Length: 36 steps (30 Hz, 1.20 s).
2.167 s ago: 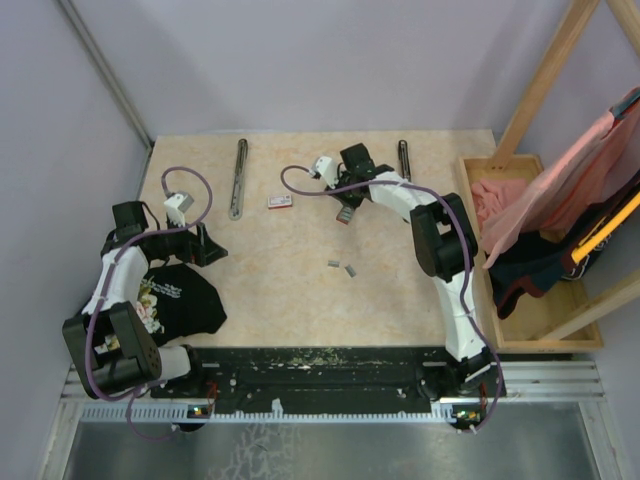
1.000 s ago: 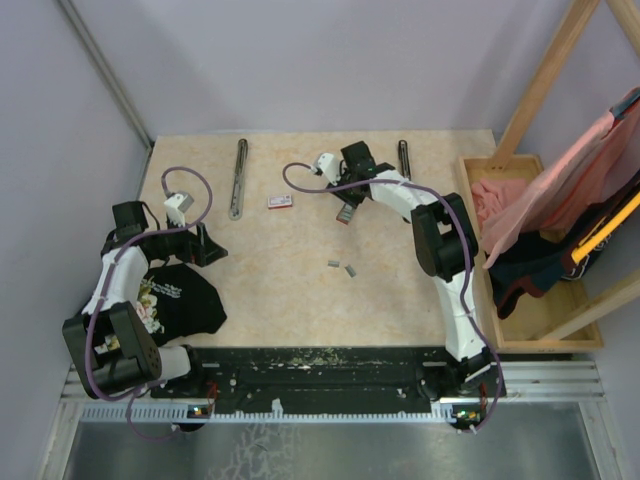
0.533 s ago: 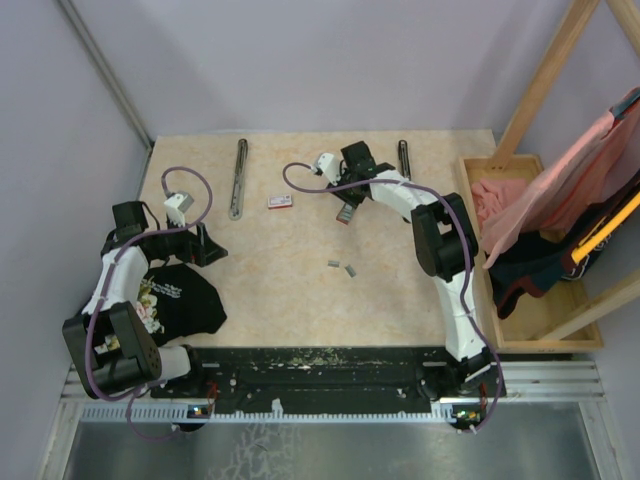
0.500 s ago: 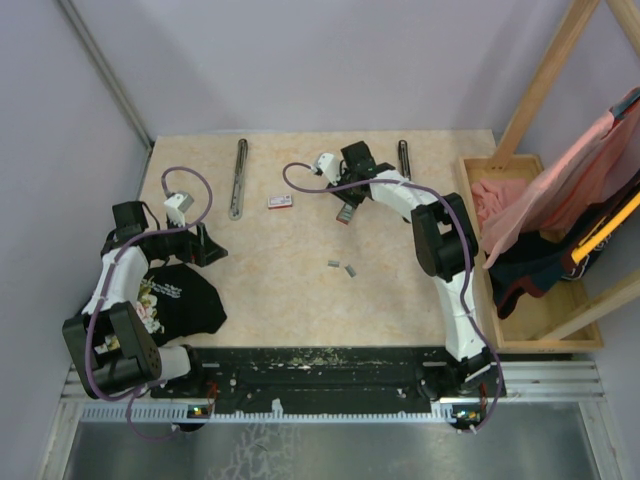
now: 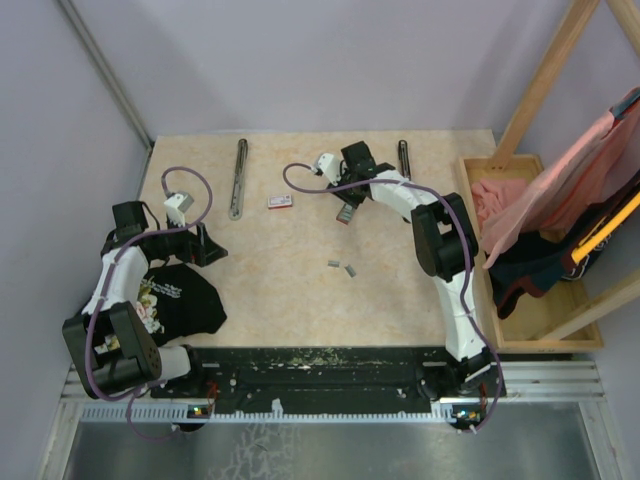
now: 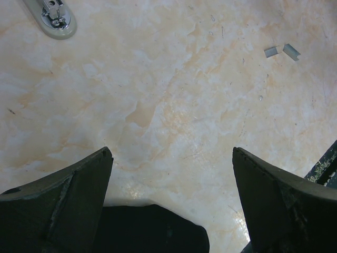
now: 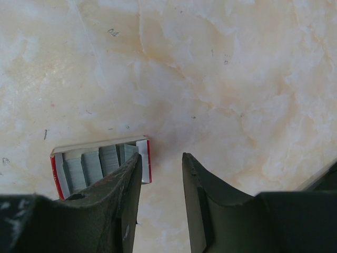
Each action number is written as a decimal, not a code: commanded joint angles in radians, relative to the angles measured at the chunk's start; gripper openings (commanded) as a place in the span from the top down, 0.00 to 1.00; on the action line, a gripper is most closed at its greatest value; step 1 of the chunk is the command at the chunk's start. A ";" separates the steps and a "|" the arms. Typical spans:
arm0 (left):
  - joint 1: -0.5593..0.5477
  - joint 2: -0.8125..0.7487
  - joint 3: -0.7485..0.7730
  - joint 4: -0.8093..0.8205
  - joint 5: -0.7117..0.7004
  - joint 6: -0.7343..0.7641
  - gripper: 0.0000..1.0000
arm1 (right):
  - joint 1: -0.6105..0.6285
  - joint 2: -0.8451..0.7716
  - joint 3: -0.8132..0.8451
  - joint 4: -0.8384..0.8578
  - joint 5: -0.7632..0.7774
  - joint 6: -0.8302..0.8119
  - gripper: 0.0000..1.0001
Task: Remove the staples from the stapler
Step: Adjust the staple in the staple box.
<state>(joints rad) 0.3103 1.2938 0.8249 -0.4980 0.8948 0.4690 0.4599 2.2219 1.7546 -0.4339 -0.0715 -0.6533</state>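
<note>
The stapler (image 5: 238,178) lies as a long grey bar at the far left of the table; its pale rounded end (image 6: 52,16) shows in the left wrist view. Two tiny grey staples (image 5: 341,266) lie loose mid-table, also seen as staples (image 6: 281,50) from the left wrist. My right gripper (image 5: 345,213) hovers at the far centre, jaws a narrow gap apart with only bare table between them (image 7: 161,156). My left gripper (image 5: 208,245) stands wide open (image 6: 171,152) at the left, empty, well apart from the staples.
A small red-and-white box (image 5: 280,201) filled with grey strips (image 7: 100,166) lies just left of my right fingers. A second grey bar (image 5: 403,158) lies far right. A black shirt (image 5: 175,300) lies under the left arm. A wooden crate (image 5: 530,335) of clothes borders the right.
</note>
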 commanded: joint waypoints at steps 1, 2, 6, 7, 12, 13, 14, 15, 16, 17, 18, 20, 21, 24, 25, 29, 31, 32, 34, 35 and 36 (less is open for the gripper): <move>0.007 0.004 0.033 -0.004 0.022 0.012 0.00 | -0.009 0.013 0.006 0.023 0.001 -0.004 0.63; 0.006 0.003 0.033 -0.004 0.021 0.011 0.00 | -0.009 0.014 0.006 0.022 0.001 -0.004 0.63; 0.006 0.003 0.033 -0.004 0.020 0.011 0.00 | -0.009 0.022 0.004 0.017 -0.001 -0.003 0.63; 0.006 0.002 0.033 -0.004 0.022 0.012 0.00 | -0.009 0.024 0.004 0.015 -0.002 -0.004 0.63; 0.007 0.004 0.033 -0.004 0.021 0.013 0.00 | -0.009 0.034 0.007 0.011 0.001 -0.004 0.63; 0.006 0.003 0.033 -0.004 0.021 0.011 0.00 | -0.009 0.034 0.007 0.011 0.002 -0.004 0.63; 0.006 0.003 0.033 -0.004 0.022 0.012 0.00 | -0.009 0.033 0.009 0.012 0.001 -0.004 0.63; 0.006 0.003 0.033 -0.003 0.021 0.012 0.00 | -0.009 0.032 0.009 0.013 0.002 -0.004 0.63; 0.006 0.003 0.033 -0.003 0.022 0.012 0.00 | -0.009 0.031 0.011 0.014 0.002 -0.003 0.63; 0.006 0.003 0.033 -0.003 0.021 0.013 0.00 | -0.009 0.030 0.015 0.013 0.003 -0.002 0.63; 0.006 0.003 0.033 -0.004 0.023 0.012 0.00 | -0.009 0.027 0.020 0.013 0.003 0.001 0.63; 0.006 0.003 0.033 -0.004 0.022 0.013 0.00 | -0.008 0.018 0.030 0.011 0.006 0.004 0.63; 0.006 0.003 0.033 -0.004 0.021 0.012 0.00 | -0.009 0.009 0.034 0.013 0.006 0.007 0.63; 0.006 0.004 0.033 -0.004 0.022 0.012 0.00 | -0.009 -0.022 0.036 0.030 0.018 0.013 0.63; 0.006 0.003 0.033 -0.004 0.021 0.013 0.00 | -0.009 -0.033 0.037 0.035 0.020 0.015 0.63; 0.006 0.003 0.033 -0.005 0.021 0.012 0.00 | -0.009 -0.053 0.044 0.037 0.022 0.020 0.63; 0.006 0.002 0.033 -0.004 0.021 0.013 0.00 | -0.009 -0.057 0.046 0.035 0.020 0.023 0.63; 0.006 0.001 0.033 -0.005 0.021 0.012 0.00 | -0.008 -0.061 0.045 0.034 0.018 0.024 0.63; 0.007 0.001 0.033 -0.006 0.021 0.012 0.00 | -0.009 -0.066 0.045 0.035 0.015 0.026 0.63; 0.007 0.000 0.033 -0.006 0.022 0.012 0.00 | -0.009 -0.067 0.046 0.035 0.013 0.025 0.63; 0.007 0.000 0.033 -0.006 0.022 0.012 0.00 | -0.010 -0.068 0.046 0.033 0.012 0.026 0.63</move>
<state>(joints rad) 0.3103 1.2938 0.8288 -0.4988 0.8948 0.4690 0.4595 2.2433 1.7550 -0.4301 -0.0605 -0.6426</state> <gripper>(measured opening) 0.998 0.370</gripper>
